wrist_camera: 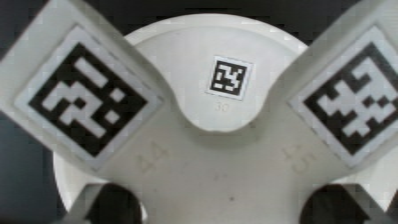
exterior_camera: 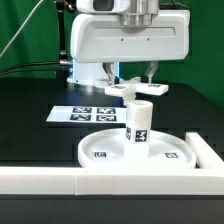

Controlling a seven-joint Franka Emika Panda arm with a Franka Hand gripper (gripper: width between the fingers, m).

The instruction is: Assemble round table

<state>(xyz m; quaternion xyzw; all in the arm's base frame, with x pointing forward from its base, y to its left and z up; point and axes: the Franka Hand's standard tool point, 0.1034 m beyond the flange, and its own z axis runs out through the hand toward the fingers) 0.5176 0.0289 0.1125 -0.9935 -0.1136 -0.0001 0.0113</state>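
The gripper [exterior_camera: 138, 84] has its 2 fingers set fairly close together and clamped on the cross-shaped piece [exterior_camera: 150, 91], which hangs level from them. The wrist view shows 2 arms of that piece [wrist_camera: 89, 95] splaying out from the grip, each bearing 1 large black-and-white square tag. Straight below the gripper stands the short post [exterior_camera: 138, 125], upright. Its top is just under the held piece, and I cannot tell whether the 2 already touch. The post rises from the middle of the round disc [exterior_camera: 100, 152], which lies flat farther below the gripper. I would judge the job roughly half done: the post is in place on the disc, though I cannot see whether it is fastened tight. The cross-shaped piece has yet to be lowered onto the post and fixed. Beyond the gripper, toward the arm's base, the marker board [exterior_camera: 85, 113] lies flat with 4 square tags. On the opposite side of the disc, farthest from the jaws, runs the white border wall [exterior_camera: 60, 180]. As for writing, there are only small, faint numbers on the cross-shaped piece. The tags on the post, the disc and the cross-shaped piece are blocky patterns, not letters, and no brand name shows on the arm.
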